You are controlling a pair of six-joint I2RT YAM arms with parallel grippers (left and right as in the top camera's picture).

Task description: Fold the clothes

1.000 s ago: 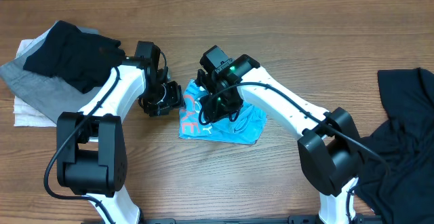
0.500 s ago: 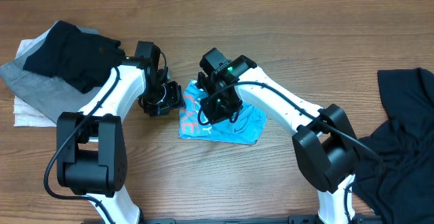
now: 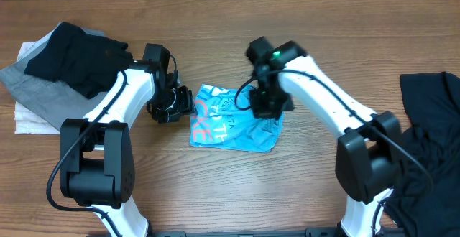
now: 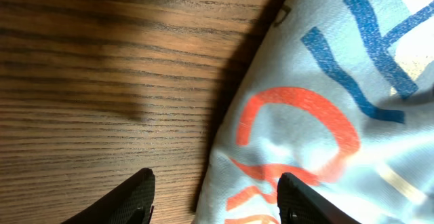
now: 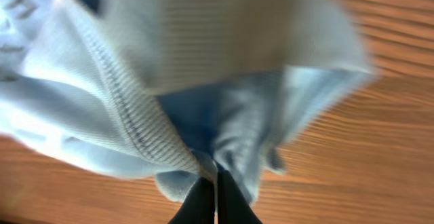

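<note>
We see the light blue shirt lying crumpled near the middle of the bench, between the two arms. Its printed side faces up, with orange and dark blue lettering.

The right hand has its fingers pressed together on a bunched fold near the shirt's right edge, and cloth bulges around the tips. The wrist view is blurred, so we can only say the pinched part looks like a stitched hem.

The left hand is spread and grips nothing. Its two fingers are set apart at the shirt's left edge, one over bare wood and the other over the fabric.

At the far left of the bench lies a pile: a black garment on a grey one, with white cloth beneath. Another dark garment lies at the right edge.
</note>
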